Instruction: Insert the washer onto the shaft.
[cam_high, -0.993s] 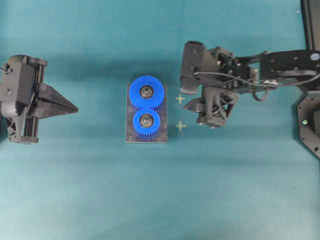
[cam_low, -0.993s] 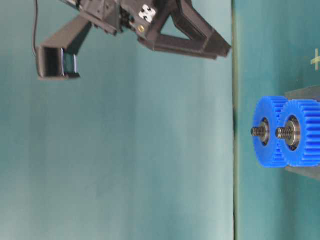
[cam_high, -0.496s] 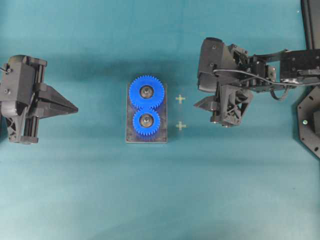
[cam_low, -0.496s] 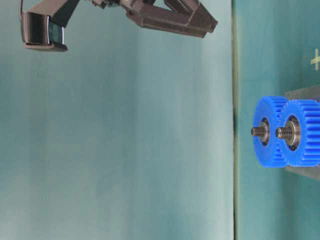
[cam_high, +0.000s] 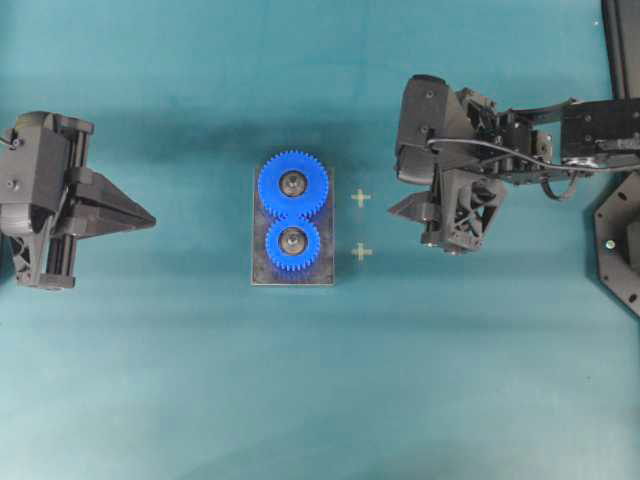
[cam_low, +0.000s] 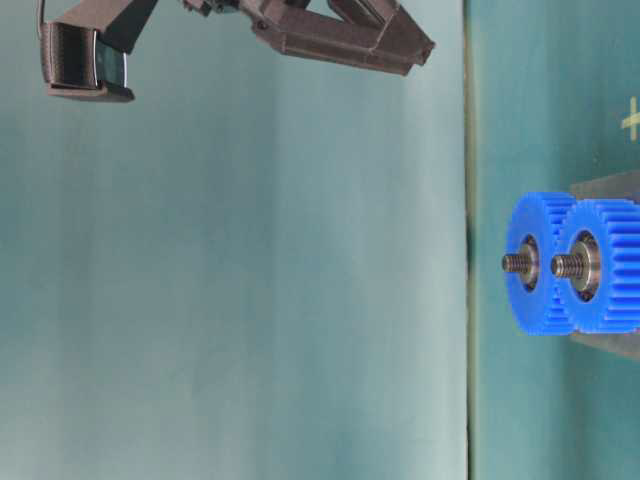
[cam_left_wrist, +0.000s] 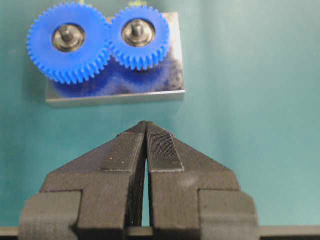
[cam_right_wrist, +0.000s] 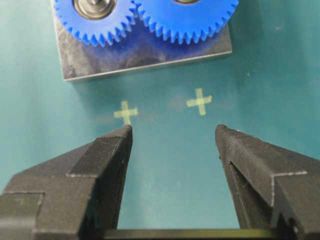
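Two meshed blue gears (cam_high: 293, 184) (cam_high: 292, 243) sit on a grey metal block (cam_high: 325, 272) at the table's middle. A threaded shaft (cam_low: 513, 262) stands up from each gear's hub, the second shaft (cam_low: 560, 265) close beside the first. The washer is out of view. My right gripper (cam_high: 408, 226) hangs open in the air to the right of the block, with nothing between its fingers (cam_right_wrist: 107, 150). My left gripper (cam_high: 150, 215) is shut and empty at the far left, pointing toward the gears (cam_left_wrist: 138, 35).
Two pale tape crosses (cam_right_wrist: 126, 112) (cam_right_wrist: 199, 101) mark the teal table between the block (cam_right_wrist: 150, 55) and my right gripper (cam_right_wrist: 173, 131). Black arm mounts stand at the right edge (cam_high: 620, 250). Open tabletop lies in front of and behind the block.
In the first half second my right gripper pulled back to the right and rose, away from the gears. Since then it has held still. The left arm has not moved.
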